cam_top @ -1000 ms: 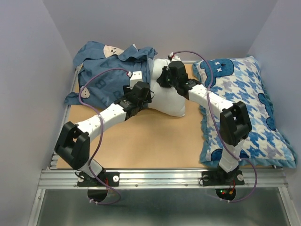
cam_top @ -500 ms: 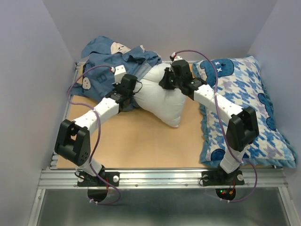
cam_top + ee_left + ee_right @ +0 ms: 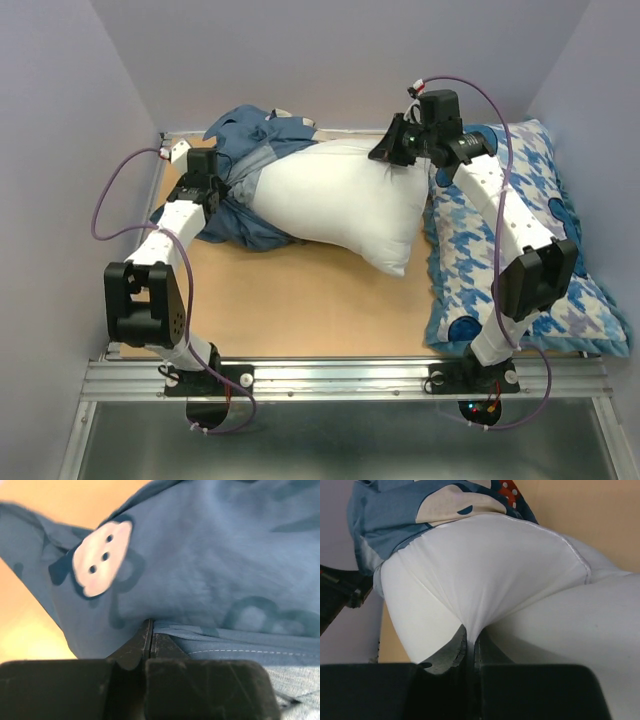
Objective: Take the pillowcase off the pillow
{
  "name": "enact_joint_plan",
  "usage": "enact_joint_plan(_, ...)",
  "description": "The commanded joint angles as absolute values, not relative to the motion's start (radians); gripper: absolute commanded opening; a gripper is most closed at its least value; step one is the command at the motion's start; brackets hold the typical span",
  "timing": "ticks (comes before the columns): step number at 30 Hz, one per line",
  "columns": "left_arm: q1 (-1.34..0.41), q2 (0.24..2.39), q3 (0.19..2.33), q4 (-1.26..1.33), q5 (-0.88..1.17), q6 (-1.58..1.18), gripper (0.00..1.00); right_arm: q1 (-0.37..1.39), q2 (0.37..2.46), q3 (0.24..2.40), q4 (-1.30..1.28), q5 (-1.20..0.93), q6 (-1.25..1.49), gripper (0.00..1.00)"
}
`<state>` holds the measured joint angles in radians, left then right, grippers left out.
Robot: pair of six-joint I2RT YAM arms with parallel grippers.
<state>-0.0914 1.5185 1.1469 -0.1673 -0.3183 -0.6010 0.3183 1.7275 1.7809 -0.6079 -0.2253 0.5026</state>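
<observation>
At the back of the table [image 3: 300, 300], the pillow [image 3: 340, 195] lay stretched crosswise between my two arms. Most of it was bare and white, and the pillowcase [image 3: 250, 140] was bunched over its left end only. My left gripper [image 3: 150, 630] had its fingers pressed together on a fold of that blue cloth, close to a stitched hem (the wrist camera showed the fabric pinched right in the slit between them). My right gripper [image 3: 471, 635] was clamped the same way on a small pinch of the pillow's white cover at its far right corner. It sat just beside the houndstooth pillow [image 3: 520, 230], which had no part in this.

I judged the job well along, with only the left end to free. The step in hand was the pull-apart, and I reckoned it wanted the right arm as a fixed anchor while the left drew the cloth away along the pillow's length. A sideways pull would only wad the case tighter over the corner.

Two things worried me. The right grip held very little fabric, so a jerk could tear it loose; a slow, even pull seemed safer. The left arm was also already near the left edge of the table, with little room to travel. I thought I might have to draw toward the near left corner instead, or let go and take a fresh hold nearer the bunched part.
</observation>
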Motion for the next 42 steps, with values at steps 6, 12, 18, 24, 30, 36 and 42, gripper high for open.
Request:
enact_joint_plan(6, 0.172, 1.611, 1.048, -0.189, -0.430, -0.626, 0.00, 0.132, 1.641, 1.970, -0.673, -0.130, 0.456, 0.01)
enact_joint_plan(12, -0.118, 1.560, 0.983, -0.161, -0.502, -0.626, 0.00, 0.170, 1.655, 1.764, -0.647, -0.132, 0.397, 0.01)
enact_joint_plan(18, -0.253, 1.533, 0.836, -0.086, -0.502, -0.695, 0.00, 0.287, 1.644, 1.735, -0.644, 0.046, 0.338, 0.71)
enact_joint_plan(24, -0.267, 1.487, 0.775, -0.063, -0.486, -0.707, 0.00, 0.515, 1.623, 1.776, -0.632, 0.170, 0.249, 0.93)
enact_joint_plan(30, -0.276, 1.445, 0.799, -0.063, -0.440, -0.695, 0.00, 0.773, 1.577, 1.619, -0.513, 0.337, 0.216, 1.00)
enact_joint_plan(36, -0.288, 1.421, 0.807, -0.058, -0.413, -0.684, 0.00, 0.885, 1.620, 1.483, -0.397, 0.391, 0.173, 1.00)
enact_joint_plan(42, -0.290, 1.416, 0.816, -0.041, -0.380, -0.667, 0.00, 0.896, 1.747, 1.396, -0.249, 0.364, 0.186, 1.00)
